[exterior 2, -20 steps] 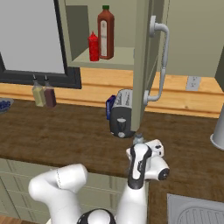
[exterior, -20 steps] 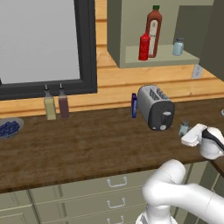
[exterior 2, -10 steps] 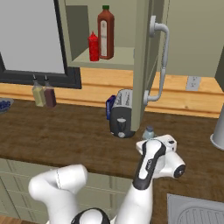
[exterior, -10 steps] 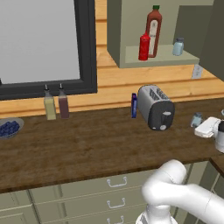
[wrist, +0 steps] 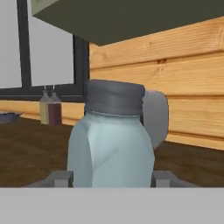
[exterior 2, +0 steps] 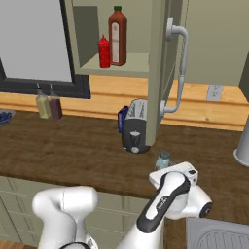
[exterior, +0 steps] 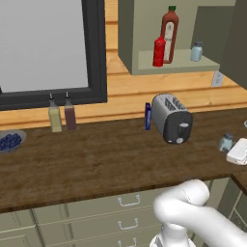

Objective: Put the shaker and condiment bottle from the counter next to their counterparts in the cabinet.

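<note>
The pale blue-grey shaker with its dark grey cap stands upright between my fingertips, and my gripper is shut on it. It hangs at the counter's right end, right of the toaster, shaker, gripper. I cannot tell whether its base touches the wood. In the open cabinet the red condiment bottle stands beside the tall green-capped sauce bottle. A second small shaker sits further right on that shelf.
A silver toaster with a blue packet behind it stands mid-counter. Two dispenser bottles and a blueberry bowl are at the left. The open cabinet door hangs above the toaster. A sink lies at the right.
My gripper has swung to the right along the counter, away from the toaster, and the shaker has travelled with it between the fingers.
</note>
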Available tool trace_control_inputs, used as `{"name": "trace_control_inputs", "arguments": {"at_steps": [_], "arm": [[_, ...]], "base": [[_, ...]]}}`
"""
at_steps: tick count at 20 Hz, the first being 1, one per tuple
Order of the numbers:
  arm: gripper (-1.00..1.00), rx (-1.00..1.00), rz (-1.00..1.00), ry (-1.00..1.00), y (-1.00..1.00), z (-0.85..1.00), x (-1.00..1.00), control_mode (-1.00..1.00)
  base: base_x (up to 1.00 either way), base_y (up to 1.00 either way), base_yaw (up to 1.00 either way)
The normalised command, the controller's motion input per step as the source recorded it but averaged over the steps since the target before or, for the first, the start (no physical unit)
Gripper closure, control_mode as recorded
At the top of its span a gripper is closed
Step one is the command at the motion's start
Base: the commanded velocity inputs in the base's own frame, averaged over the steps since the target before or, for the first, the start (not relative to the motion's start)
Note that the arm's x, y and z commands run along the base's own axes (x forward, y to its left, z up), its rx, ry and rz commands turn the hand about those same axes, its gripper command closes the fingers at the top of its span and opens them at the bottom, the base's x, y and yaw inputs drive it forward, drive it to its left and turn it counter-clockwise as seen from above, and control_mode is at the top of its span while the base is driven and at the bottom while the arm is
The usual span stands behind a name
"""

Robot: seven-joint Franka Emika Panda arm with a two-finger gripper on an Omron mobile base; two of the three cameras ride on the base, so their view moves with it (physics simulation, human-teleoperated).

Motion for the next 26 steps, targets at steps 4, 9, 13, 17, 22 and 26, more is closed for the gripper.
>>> {"name": "trace_control_inputs", "arguments": {"at_steps": [4, 9, 13, 17, 22, 26], "arm": [[1.0, 0.0, 0.0, -0.01, 0.48, 0.16, -0.87, -1.0], [1.0, 0.0, 0.0, -0.01, 0.68, 0.12, -0.86, -1.0], [1.0, 0.0, 0.0, -0.01, 0.69, 0.33, -0.68, -1.0], [1.0, 0.01, -0.06, -0.03, 0.58, 0.58, -0.41, -1.0], [1.0, 0.01, -0.15, -0.03, 0.56, 0.6, -0.32, -1.0], [1.0, 0.01, -0.15, -0.04, 0.56, 0.55, -0.39, -1.0]], "base": [[0.0, 0.0, 0.0], [0.0, 0.0, 0.0], [0.0, 0.0, 0.0], [0.0, 0.0, 0.0], [0.0, 0.0, 0.0], [0.0, 0.0, 0.0]]}}
